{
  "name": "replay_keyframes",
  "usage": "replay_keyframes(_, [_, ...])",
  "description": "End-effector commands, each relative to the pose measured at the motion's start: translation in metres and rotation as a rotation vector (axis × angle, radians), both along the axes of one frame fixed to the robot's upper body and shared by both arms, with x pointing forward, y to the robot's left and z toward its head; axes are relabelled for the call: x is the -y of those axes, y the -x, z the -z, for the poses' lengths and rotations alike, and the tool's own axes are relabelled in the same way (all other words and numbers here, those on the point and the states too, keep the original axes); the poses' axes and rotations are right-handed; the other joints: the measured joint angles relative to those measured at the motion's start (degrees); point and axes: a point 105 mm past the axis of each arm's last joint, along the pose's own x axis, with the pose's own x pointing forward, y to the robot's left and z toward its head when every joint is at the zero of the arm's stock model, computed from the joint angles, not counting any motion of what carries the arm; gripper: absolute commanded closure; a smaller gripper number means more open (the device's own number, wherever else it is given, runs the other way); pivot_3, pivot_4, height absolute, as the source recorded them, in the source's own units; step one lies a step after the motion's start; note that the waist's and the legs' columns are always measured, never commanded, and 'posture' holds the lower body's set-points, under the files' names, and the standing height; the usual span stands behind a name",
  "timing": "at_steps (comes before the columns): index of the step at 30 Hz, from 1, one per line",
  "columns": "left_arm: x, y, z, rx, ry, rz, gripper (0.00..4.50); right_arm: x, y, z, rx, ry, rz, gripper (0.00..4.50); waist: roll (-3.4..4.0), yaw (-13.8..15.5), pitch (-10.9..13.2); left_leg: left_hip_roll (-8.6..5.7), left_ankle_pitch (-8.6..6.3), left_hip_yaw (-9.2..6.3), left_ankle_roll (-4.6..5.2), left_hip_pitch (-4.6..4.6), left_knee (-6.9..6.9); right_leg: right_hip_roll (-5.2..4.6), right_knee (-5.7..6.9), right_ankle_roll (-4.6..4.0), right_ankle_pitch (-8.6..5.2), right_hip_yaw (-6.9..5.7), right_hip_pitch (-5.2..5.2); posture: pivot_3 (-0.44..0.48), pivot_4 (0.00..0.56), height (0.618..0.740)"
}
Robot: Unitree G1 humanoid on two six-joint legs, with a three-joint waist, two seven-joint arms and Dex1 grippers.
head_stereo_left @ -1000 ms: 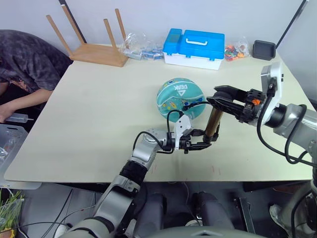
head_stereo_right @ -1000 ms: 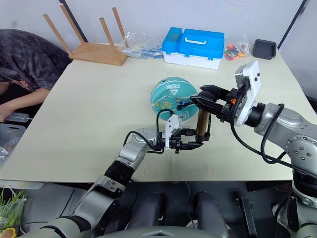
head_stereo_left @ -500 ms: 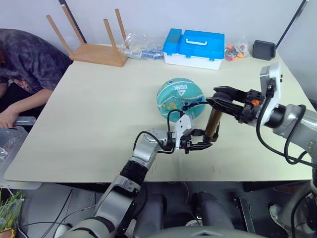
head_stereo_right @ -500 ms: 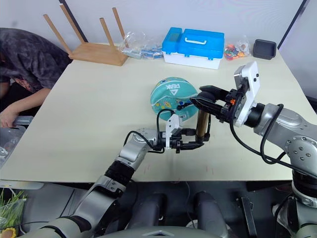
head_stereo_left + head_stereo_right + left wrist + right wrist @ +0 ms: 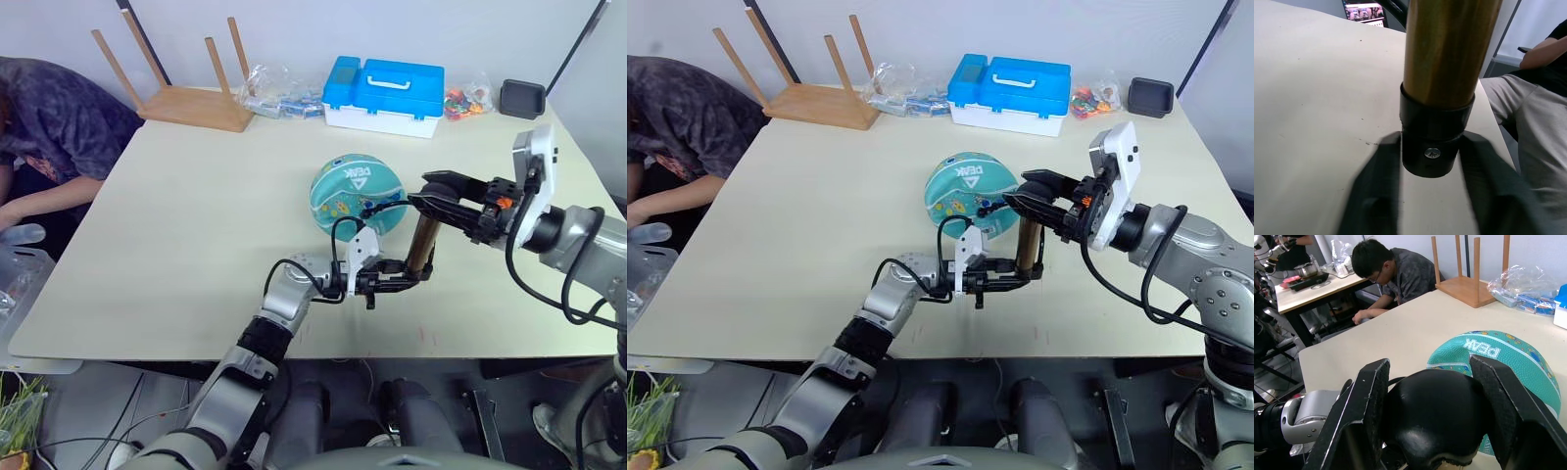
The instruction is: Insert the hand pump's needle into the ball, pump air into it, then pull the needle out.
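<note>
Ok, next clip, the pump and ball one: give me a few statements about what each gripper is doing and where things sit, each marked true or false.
1. The hand pump stands upright on the table. True.
2. The left gripper holds the pump's T-handle. False: its fingers sit either side of the pump's lower end, by the black base cap.
3. The right gripper has the pump's black handle between its fingers. True.
4. The ball lies on the floor. False: it rests on the table, just behind the pump.
5. The blue case stands between the ball and the pump. False: it sits at the table's far edge.
</note>
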Motion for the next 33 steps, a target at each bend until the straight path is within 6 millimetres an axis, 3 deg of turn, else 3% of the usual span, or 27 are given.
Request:
replay_keyframes(1, [0.004,-0.004,-0.012,0.026,0.032,-0.004,3.55,-0.007,0.011,-0.01,0.053,-0.005,-0.045,2.43,0.0,0.0,0.0,0.0,0.0,0.0,0.0,0.0,0.0,0.0,0.0,0.0,0.0,0.0,0.0,0.0,0.15,0.74])
replay_keyframes(7, [0.004,-0.009,-0.008,0.03,0.01,-0.028,3.55,-0.004,0.009,-0.003,0.038,0.012,-0.029,2.43,0.0,0.0,0.0,0.0,0.0,0.0,0.0,0.0,0.0,0.0,0.0,0.0,0.0,0.0,0.0,0.0,0.15,0.74])
replay_keyframes(21, [0.001,-0.018,0.044,0.082,-0.199,-0.066,3.55,0.0,0.003,-0.002,0.058,0.054,-0.002,2.43,0.0,0.0,0.0,-0.02,0.0,0.0,0.0,0.0,-0.03,0.01,-0.03,0.01,0.0,-0.01,-0.01,0.0,0.15,0.74])
replay_keyframes(33, [-0.02,-0.01,0.092,0.022,-0.363,-0.07,3.55,-0.002,0.004,-0.002,0.066,0.065,-0.011,2.43,-0.01,0.0,0.0,-0.02,0.0,0.0,0.0,0.0,-0.04,0.0,-0.04,0.04,0.02,-0.01,0.0,0.0,0.15,0.74])
